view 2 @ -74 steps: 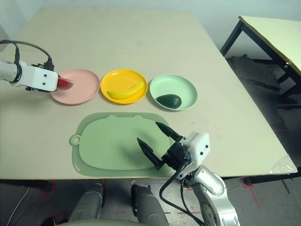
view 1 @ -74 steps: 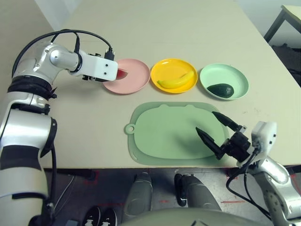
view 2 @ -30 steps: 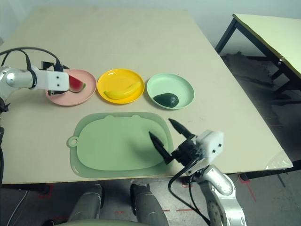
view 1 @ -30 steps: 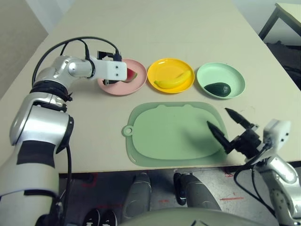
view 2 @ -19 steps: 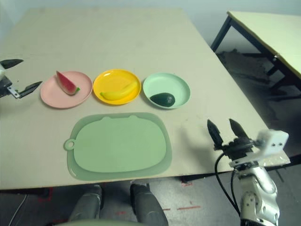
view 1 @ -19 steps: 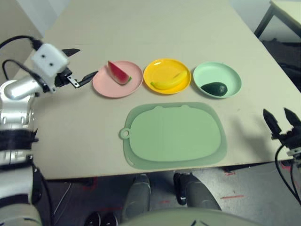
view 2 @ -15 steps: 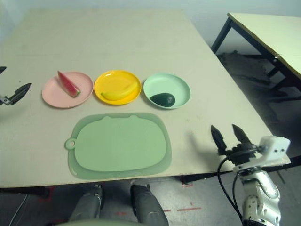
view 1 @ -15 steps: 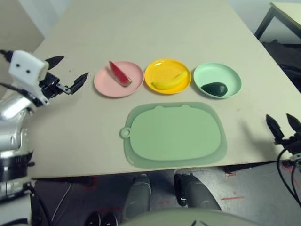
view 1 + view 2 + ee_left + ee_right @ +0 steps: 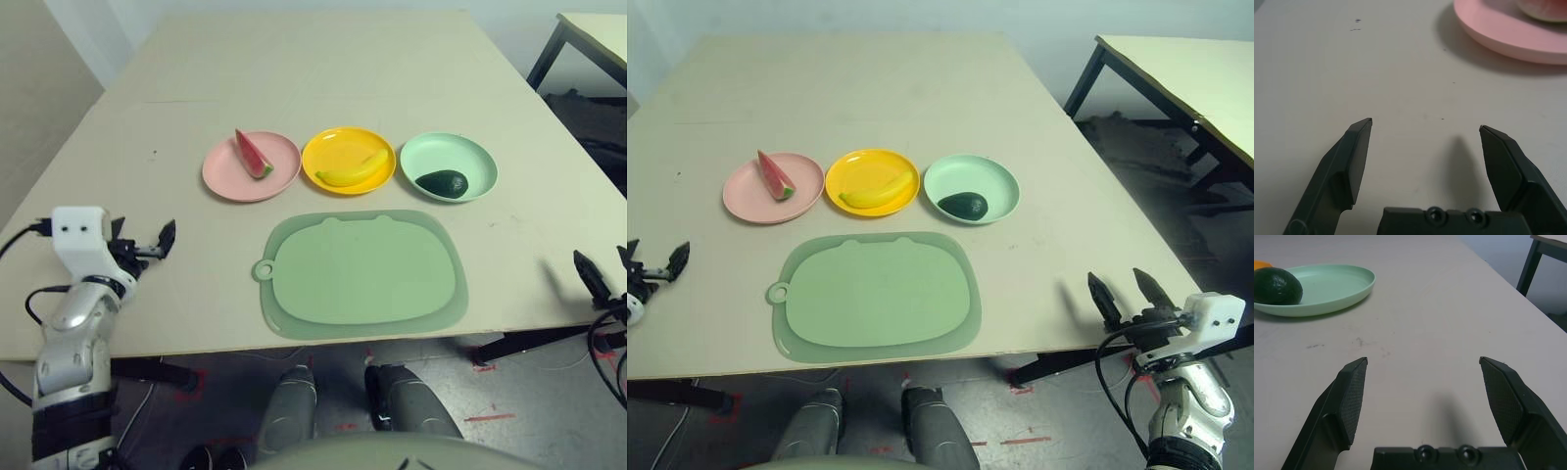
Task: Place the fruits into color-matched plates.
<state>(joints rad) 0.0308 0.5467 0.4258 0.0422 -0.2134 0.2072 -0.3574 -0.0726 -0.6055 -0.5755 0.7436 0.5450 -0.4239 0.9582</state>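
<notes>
- Left eye view shows us the job looking done — the watermelon (image 9: 252, 155) lies on the pink plate (image 9: 227, 178), the banana (image 9: 352, 168) on the yellow plate (image 9: 333, 144), the avocado (image 9: 443, 182) on the mint plate (image 9: 475, 159).
- Our left claw (image 9: 147, 242) hangs low at the near left desk (image 9: 294, 69) edge, its fingers spread wide with nothing between them; the left wrist view shows bare desk between the tips and the pink plate's rim ahead.
- Our right claw (image 9: 1129, 292) sits off the near right corner, likewise spread and empty, with the mint plate and avocado well apart from it.
- What is left, as we judge it, is to park both arms clear. To do that well we should keep the claws wide, away from the plates and from the mat (image 9: 362, 274), and avoid sweeping low over the desk — a brush against a rim could tip a fruit out.
- Count: three fruits, three plates, one fruit per plate, colours matched.
- One pale green mat near the front edge, with nothing on it.
- Two claws, both empty.
</notes>
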